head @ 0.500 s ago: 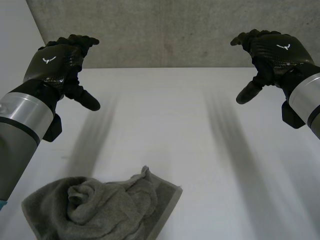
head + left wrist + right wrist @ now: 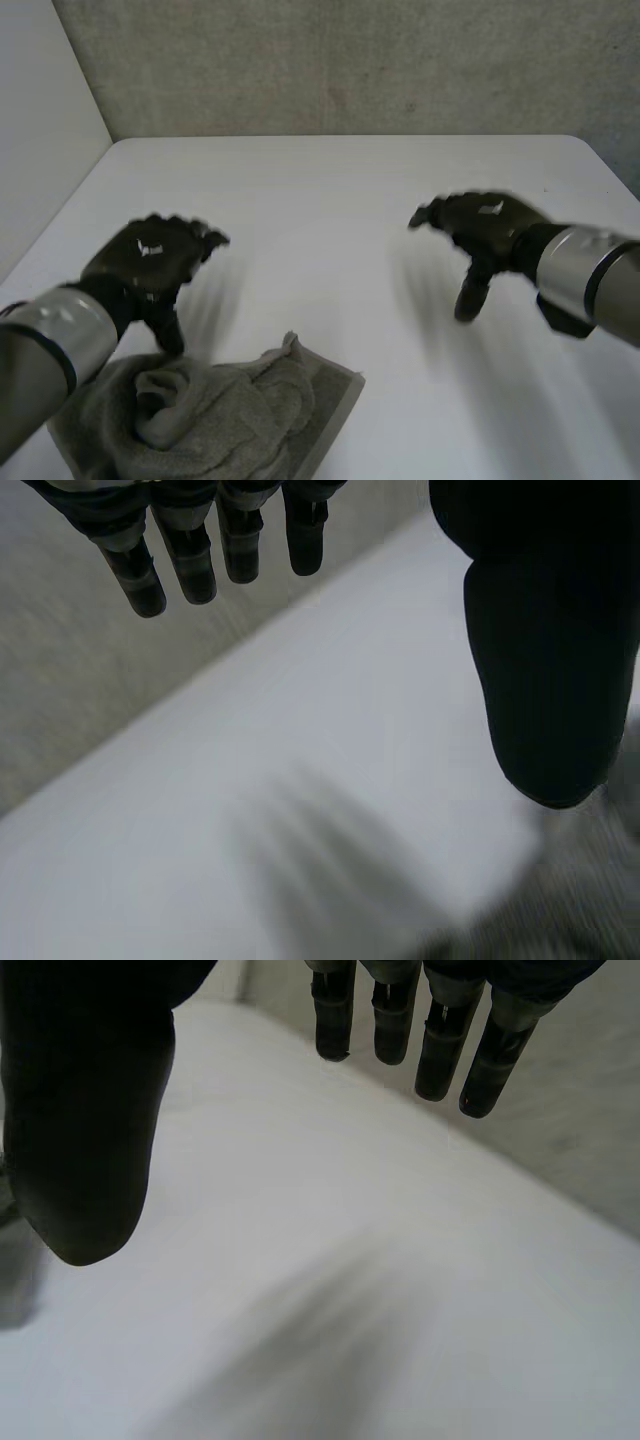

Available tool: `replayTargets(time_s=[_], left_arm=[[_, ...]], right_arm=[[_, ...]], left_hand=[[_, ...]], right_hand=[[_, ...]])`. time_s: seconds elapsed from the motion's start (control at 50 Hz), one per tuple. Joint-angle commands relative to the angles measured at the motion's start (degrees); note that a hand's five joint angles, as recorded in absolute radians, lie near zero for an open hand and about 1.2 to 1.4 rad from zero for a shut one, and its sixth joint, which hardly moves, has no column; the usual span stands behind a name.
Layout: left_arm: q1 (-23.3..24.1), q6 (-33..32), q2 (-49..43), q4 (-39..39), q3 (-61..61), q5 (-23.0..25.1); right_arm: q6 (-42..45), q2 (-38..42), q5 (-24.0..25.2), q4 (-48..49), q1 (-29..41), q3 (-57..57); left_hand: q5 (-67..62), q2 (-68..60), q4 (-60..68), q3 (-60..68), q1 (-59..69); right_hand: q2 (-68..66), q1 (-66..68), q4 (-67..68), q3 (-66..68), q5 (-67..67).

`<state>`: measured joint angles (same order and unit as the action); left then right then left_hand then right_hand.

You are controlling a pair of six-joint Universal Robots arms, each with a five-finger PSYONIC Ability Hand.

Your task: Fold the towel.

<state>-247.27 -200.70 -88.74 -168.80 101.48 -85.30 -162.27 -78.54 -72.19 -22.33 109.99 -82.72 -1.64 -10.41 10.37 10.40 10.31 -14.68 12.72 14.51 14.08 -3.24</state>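
Observation:
A grey towel (image 2: 215, 410) lies crumpled in a heap at the table's near left edge, one flat corner pointing right. My left hand (image 2: 150, 260) hovers just above the heap's far left side, fingers relaxed and spread, thumb pointing down at the cloth. In the left wrist view its fingers (image 2: 190, 540) are straight, the thumb (image 2: 550, 660) stands apart, and the towel (image 2: 560, 920) lies below the thumb. My right hand (image 2: 485, 232) hangs open over bare table right of the towel. The right wrist view shows its fingers (image 2: 440, 1020) straight and its thumb (image 2: 85, 1120) apart, holding nothing.
The white table (image 2: 350, 200) stretches out beyond and to the right of the towel. A grey concrete wall (image 2: 350, 60) rises behind its far edge, and a pale side wall (image 2: 40, 130) stands at the left.
Both hands have come down and toward the near side of the table. The left one now hovers over the towel. The towel has not moved.

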Motion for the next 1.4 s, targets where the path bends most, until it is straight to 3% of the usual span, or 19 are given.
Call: replayTargets(time_s=[0.02,0.28,0.46,0.5,0.58,0.6,0.62,0.64,0.66,0.68,0.7,0.74,0.88,0.92,0.96,1.02,1.1,1.24,1.4], left_arm=[[-5.32,-5.75,2.08,-0.66,6.62,-0.05],[-13.23,-10.75,5.78,-0.66,14.00,0.30],[-15.52,-13.31,4.46,-3.28,18.23,3.38],[-15.79,-13.31,3.76,-4.34,18.58,3.64],[-15.96,-13.31,1.65,-6.63,19.02,3.65],[-15.62,-13.31,0.60,-7.50,18.93,3.73],[-15.09,-13.31,-0.28,-8.21,18.67,3.82],[-15.09,-13.31,-0.29,-8.22,18.67,3.82],[-14.65,-13.22,-1.42,-9.09,18.15,3.91],[-13.78,-13.14,-2.65,-10.23,17.19,4.34],[-13.77,-13.13,-2.66,-10.24,17.18,4.35],[-10.01,-12.26,-4.15,-13.38,13.59,6.18],[-1.22,-5.25,-4.68,-25.67,-0.27,5.67],[0.12,-1.88,-4.42,-28.69,-4.62,4.35],[2.48,5.29,-3.81,-34.38,-11.88,-0.11],[3.20,8.49,-3.80,-36.78,-14.82,-2.95],[4.51,13.40,-4.42,-39.59,-18.77,-7.33],[5.83,13.41,-7.32,-39.15,-14.29,-7.34],[6.36,13.41,-13.91,-39.42,-6.55,-7.16]], right_arm=[[-0.07,4.19,8.91,3.17,4.62,-4.56],[-9.12,18.25,9.79,11.43,19.39,-0.16],[-9.12,25.80,3.47,15.29,25.44,3.53],[-9.03,26.34,1.88,16.53,25.89,3.70],[-8.33,26.78,-3.38,20.83,26.24,3.36],[-8.33,26.78,-3.40,20.84,26.24,3.35],[-8.24,26.60,-5.14,21.80,26.16,3.35],[-8.24,26.25,-6.72,22.33,26.15,3.53],[-8.24,26.25,-6.74,22.33,26.15,3.53],[-8.15,25.64,-8.39,22.77,25.98,3.88],[-8.07,24.41,-10.06,23.03,25.63,4.32],[-7.72,21.88,-11.99,23.38,25.28,5.28],[-2.97,11.48,-16.67,27.34,20.62,9.77],[0.62,5.71,-17.72,31.71,17.47,11.87],[1.94,3.25,-18.07,34.70,16.24,12.57],[4.23,-0.02,-17.99,39.89,13.95,13.11],[5.56,-0.91,-17.55,39.65,12.27,12.85],[6.61,1.89,-13.52,29.82,11.74,9.69],[8.72,7.51,-10.52,27.08,11.39,0.74]], left_hand=[[-0.43,-1.66,1.70,1.67,1.75],[-0.43,-1.66,1.70,1.67,1.75],[-1.26,-2.50,2.53,2.51,2.59],[-2.27,-3.50,3.54,3.51,3.59],[-10.52,-11.75,11.79,11.76,11.84],[-17.18,-18.41,18.45,18.42,18.51],[-27.90,-29.14,29.17,29.15,29.23],[-28.01,-29.25,29.28,29.25,29.34],[-42.00,-43.23,43.27,43.24,43.33],[-54.80,-56.03,56.07,56.04,56.12],[-54.93,-56.16,56.20,56.17,56.25],[-68.32,-69.55,69.59,69.56,69.64],[-68.36,-69.59,69.63,69.60,69.69],[-68.36,-69.59,69.63,69.60,69.69],[-68.36,-69.59,69.63,69.60,69.69],[-68.36,-69.59,69.63,69.60,69.69],[-68.36,-69.59,69.63,69.60,69.69],[-68.36,-69.59,69.63,69.60,69.69],[-68.36,-69.59,69.63,69.60,69.69]], right_hand=[[4.68,-2.72,-4.51,-4.08,3.24],[4.68,-2.72,-4.51,-4.08,3.24],[4.68,-2.72,-4.51,-4.08,3.24],[1.74,0.23,-1.57,-1.13,0.30],[-22.23,24.19,22.40,22.83,-23.67],[-22.32,24.28,22.49,22.92,-23.76],[-38.64,40.60,38.81,39.24,-40.08],[-55.79,57.75,55.96,56.39,-57.23],[-55.96,57.92,56.13,56.56,-57.40],[-65.23,67.19,65.39,65.83,-66.67],[-65.32,67.28,65.49,65.92,-66.76],[-65.32,67.28,65.49,65.92,-66.76],[-65.32,67.28,65.49,65.92,-66.76],[-65.32,67.28,65.49,65.92,-66.76],[-65.32,67.28,65.49,65.92,-66.76],[-65.32,67.28,65.49,65.92,-66.76],[-65.32,67.28,65.49,65.92,-66.76],[-65.32,67.28,65.49,65.92,-66.76],[-65.32,67.28,65.49,65.92,-66.76]])
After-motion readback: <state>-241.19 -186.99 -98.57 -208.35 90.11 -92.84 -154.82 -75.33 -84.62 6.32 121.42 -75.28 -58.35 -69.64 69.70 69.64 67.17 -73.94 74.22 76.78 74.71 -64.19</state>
